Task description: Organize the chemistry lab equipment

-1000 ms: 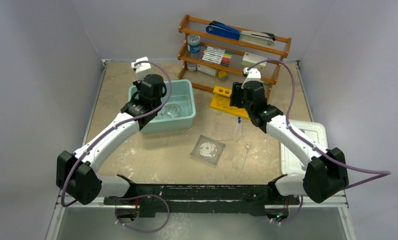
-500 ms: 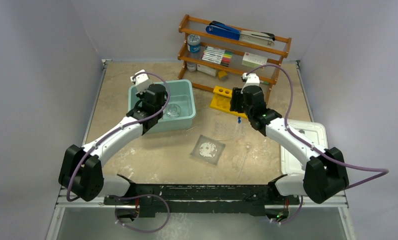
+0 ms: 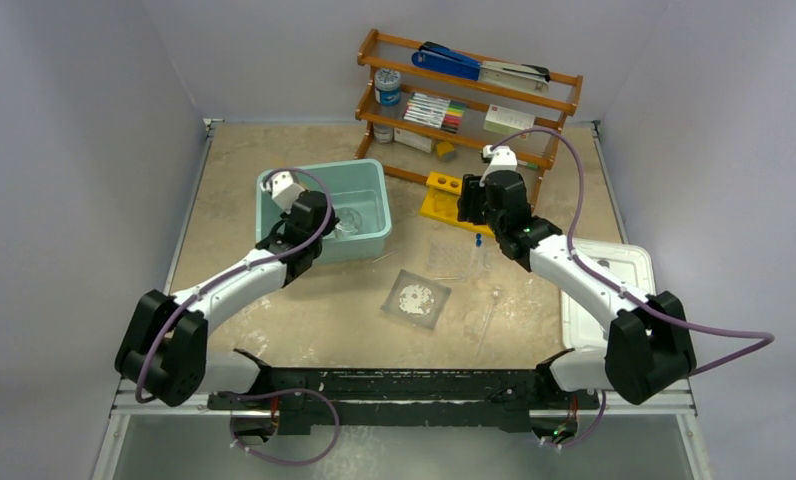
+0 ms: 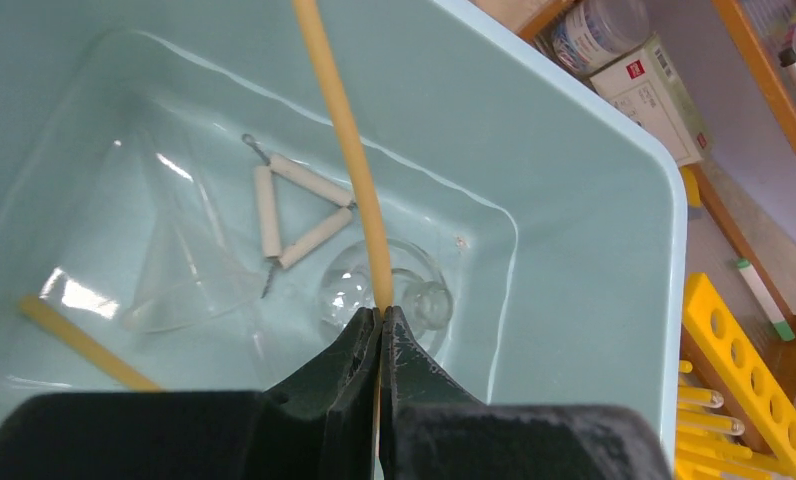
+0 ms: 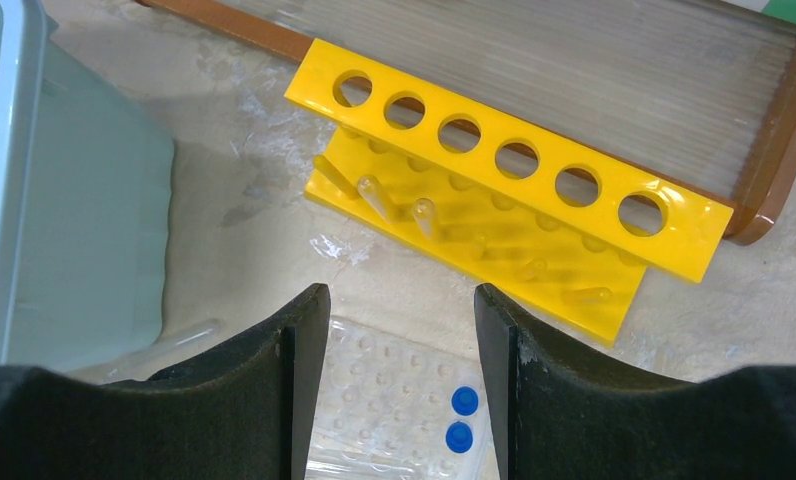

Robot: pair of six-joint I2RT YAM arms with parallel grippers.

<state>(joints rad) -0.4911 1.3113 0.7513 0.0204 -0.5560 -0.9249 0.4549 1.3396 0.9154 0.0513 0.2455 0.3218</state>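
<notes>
One bin (image 3: 349, 248), upper left, holding one flask (image 4: 349, 295), one funnel (image 4: 184, 270), one triangle (image 4: 267, 210) and one tube (image 4: 344, 130). One six-holed rack (image 5: 488, 146), one wire gauze, two blue caps (image 5: 463, 399), one shelf (image 3: 469, 95).

You have free table (image 3: 239, 165) at the far left beside the teal bin (image 3: 359, 245), and in the near middle around the square wire gauze. Inside the bin, flask (image 4: 344, 295), funnel (image 4: 179, 270), clay triangle (image 4: 267, 212) and amber tube (image 4: 339, 130) crowd the floor. At the right, the yellow rack (image 3: 442, 198) stands just before the wooden shelf (image 3: 534, 95), and the white lid (image 3: 629, 270) fills the near corner.
</notes>
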